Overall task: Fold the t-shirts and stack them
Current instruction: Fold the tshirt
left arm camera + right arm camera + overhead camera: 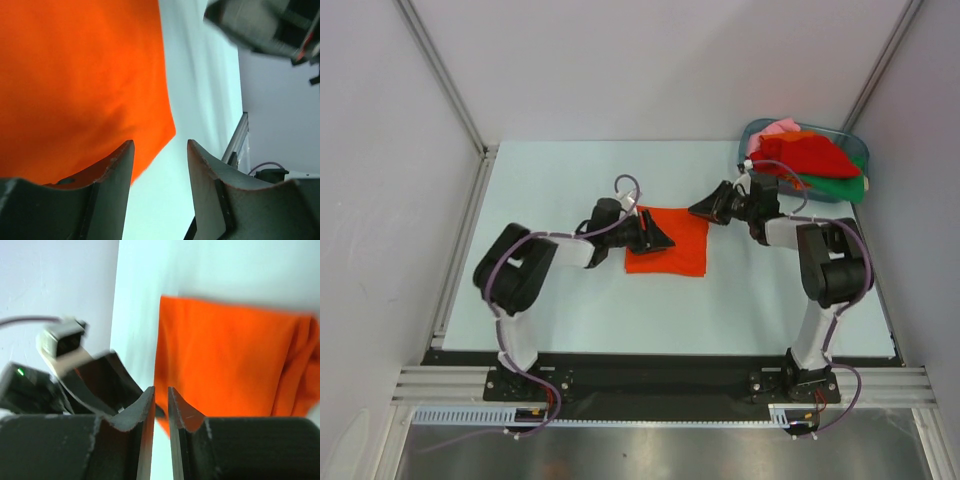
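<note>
**A:** Obs. The bright orange cloth t-shirt [670, 248] is lying as a flat rectangle in the middle of the pale blue tabletop [570, 300]. The left gripper [658, 233] is sitting over its left edge. The right gripper [704, 209] is sitting at its far right corner.

**B:** Finger state?

**A:** The left fingers [116, 172] are standing moderately wide with nothing between them. Bare table is showing in the gap and orange cloth behind one finger. The right fingers [144, 412] are nearly together, leaving a thin slit with orange cloth visible in it.

**B:** And the other shirts?

**A:** The heap of red, green, pink and orange cloth shirts [805, 158] is waiting in the bluish translucent plastic tub [855, 150] at the far right, well apart from the orange one.

**B:** Judgement: this one is looking mostly folded, with one more fold or a tidy-up probably pending.

**A:** Agreed. To do that well, I'm suggesting:
- The left gripper is dropping low enough that one finger is sliding under every layer at the edge.
- The right gripper is spreading before it pinches its corner.
- Both are lifting level and together, then letting go low.

Risk: catching only the top layer, which would be peeling the fold open.
</note>
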